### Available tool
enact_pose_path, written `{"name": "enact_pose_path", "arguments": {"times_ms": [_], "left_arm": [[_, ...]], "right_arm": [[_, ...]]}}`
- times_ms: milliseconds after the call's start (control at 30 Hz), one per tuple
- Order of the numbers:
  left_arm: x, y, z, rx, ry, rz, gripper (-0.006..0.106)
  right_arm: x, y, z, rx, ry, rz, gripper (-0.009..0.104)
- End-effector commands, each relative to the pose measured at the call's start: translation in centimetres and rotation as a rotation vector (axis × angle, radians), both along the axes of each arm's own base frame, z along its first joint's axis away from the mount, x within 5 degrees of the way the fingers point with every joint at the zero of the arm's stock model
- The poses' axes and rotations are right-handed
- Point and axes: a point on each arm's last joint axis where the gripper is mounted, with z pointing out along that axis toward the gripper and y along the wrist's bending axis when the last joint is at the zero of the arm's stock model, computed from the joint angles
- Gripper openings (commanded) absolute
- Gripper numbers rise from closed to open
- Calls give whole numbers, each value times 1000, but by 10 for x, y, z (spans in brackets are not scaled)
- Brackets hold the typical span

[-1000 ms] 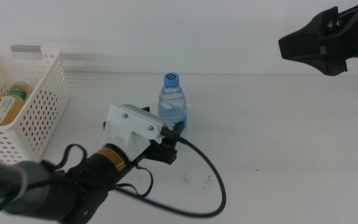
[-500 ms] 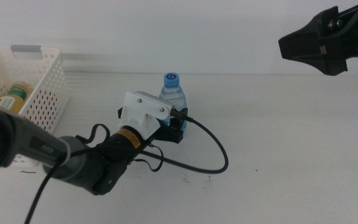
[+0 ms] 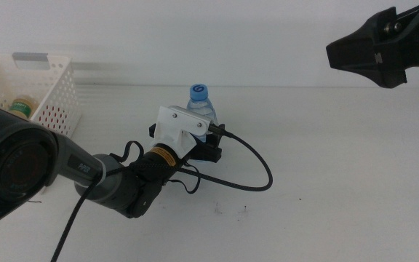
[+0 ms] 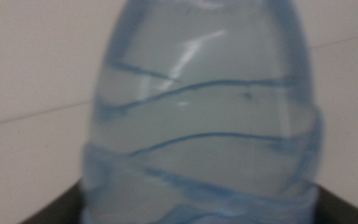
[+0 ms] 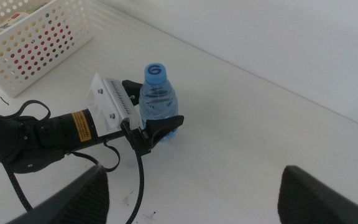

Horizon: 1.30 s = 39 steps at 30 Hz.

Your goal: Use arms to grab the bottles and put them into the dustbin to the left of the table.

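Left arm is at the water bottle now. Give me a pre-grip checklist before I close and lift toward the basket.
1. Water bottle upright on the table: ok.
2. Left gripper straddles the bottle, one jaw on each side: ok.
3. Jaws closed firmly on it: cannot tell.
4. Right gripper raised and clear of the path: ok.
5. Dustbin has room beside the tea bottle: ok.
6. Black cable loops on the table behind the gripper, may drag: cannot tell.
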Motion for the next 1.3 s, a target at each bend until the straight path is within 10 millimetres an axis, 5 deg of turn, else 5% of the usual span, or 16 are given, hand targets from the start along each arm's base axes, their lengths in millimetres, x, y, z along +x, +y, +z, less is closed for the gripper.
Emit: {"name": "enact_pose_path", "arguments": {"times_ms": [0,267,600,800,1100,1267], "left_arm": [[3,1,3,-28,-8,24,76],[-7,1,20,14,-5,-32,-2],[-45,27,135,142,176,19,-2],[-41,82,223,423,458,99,-2],[-10,177,298,364,643,134,-2],[1,230,297,371,726,245,-2]], "right_arm": [[0,-2,3,4,-18,-4,88],[0,-2,3,4,-18,-4,88],[0,-2,3,4,-18,-4,88],[0,-2,3,4,-18,-4,88],[0,-2,3,4,-18,-4,88],[0,-2,3,4,-18,-4,88]]}}
